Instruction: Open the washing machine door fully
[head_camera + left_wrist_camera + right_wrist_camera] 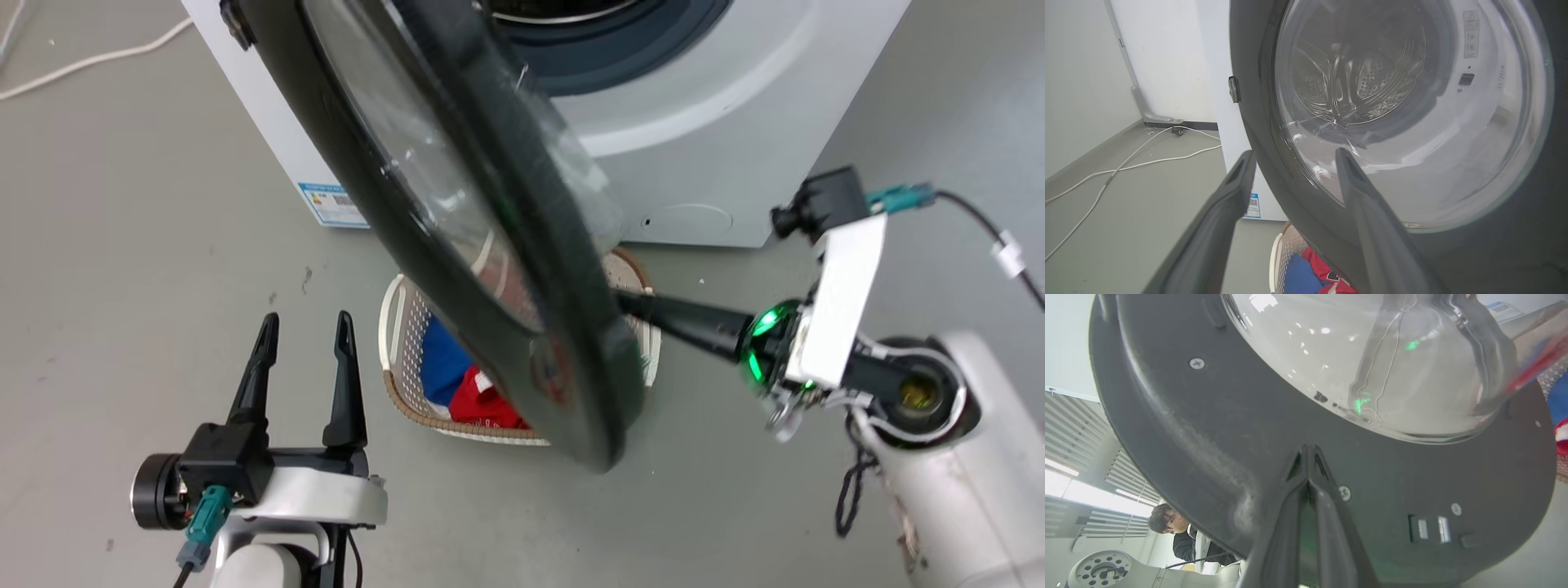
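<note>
The washing machine door (580, 327), a black ring around a clear glass bowl, stands swung partway out from the white washing machine (718, 122). My right gripper (641, 308) reaches in from the right, its tips going behind the door's rim. In the right wrist view that gripper (1308, 451) is shut, with its tips against the dark inner face of the door (1208, 428) just below the glass bowl (1372, 355). My left gripper (302, 327) stands open at the lower left, apart from the door. In its own view the left gripper (1294, 157) is open before the door's outer face (1265, 134).
A white laundry basket (396, 327) with blue and red clothes sits on the floor under the door. A white cable (90, 61) lies on the grey floor at the far left. A person (1180, 535) shows low in the right wrist view.
</note>
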Robot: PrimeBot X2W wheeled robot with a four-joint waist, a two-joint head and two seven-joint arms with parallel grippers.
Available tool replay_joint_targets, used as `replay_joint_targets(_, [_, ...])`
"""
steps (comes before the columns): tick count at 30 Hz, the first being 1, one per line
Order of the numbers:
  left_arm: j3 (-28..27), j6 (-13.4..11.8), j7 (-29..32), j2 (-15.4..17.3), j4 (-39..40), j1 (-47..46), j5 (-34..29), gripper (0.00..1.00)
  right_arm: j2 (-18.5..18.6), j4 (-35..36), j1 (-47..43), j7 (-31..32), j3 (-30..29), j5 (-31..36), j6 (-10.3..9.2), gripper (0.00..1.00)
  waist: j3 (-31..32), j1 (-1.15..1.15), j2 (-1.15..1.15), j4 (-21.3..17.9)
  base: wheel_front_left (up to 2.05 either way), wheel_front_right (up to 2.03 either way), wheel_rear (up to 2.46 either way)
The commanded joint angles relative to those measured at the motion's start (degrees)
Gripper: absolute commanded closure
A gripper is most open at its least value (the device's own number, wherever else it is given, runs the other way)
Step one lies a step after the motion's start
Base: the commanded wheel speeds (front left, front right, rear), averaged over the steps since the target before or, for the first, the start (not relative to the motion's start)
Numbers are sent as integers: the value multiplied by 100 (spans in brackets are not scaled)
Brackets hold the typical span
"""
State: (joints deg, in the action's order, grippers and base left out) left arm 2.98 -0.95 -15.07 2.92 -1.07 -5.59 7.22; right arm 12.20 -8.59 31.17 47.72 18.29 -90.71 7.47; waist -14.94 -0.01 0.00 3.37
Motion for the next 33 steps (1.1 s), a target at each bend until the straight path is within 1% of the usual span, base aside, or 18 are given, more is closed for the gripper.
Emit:
replay_joint_targets(1, [-11,-7,-15,-5,-5,87,-20,0,-96,84,-182,46,85,-45,4,100,128,1,0,-8,0,0,0])
replay_joint_targets(9, [9,-29,-15,-4,-10,369,-43,0,-318,316,-842,29,259,-179,4,100,502,1,0,58,0,0,0])
replay_joint_targets(19, [38,-47,-15,-5,-23,549,-34,0,-510,277,-1250,-5,400,-199,4,100,738,1,0,153,0,0,0])
replay_joint_targets(24, [64,-55,-15,-4,-40,671,-27,0,-628,210,-1434,-124,394,-244,4,100,890,1,0,182,0,0,0])
replay_joint_targets(27, [62,-72,-15,-4,-49,750,-34,0,-666,186,-1557,-300,256,-281,4,100,1011,1,0,176,0,0,0])
replay_joint_targets(33, [0,-95,-15,-4,-72,1027,-61,0,-753,59,-1983,-881,-371,-570,4,100,1389,1,0,102,0,0,0])
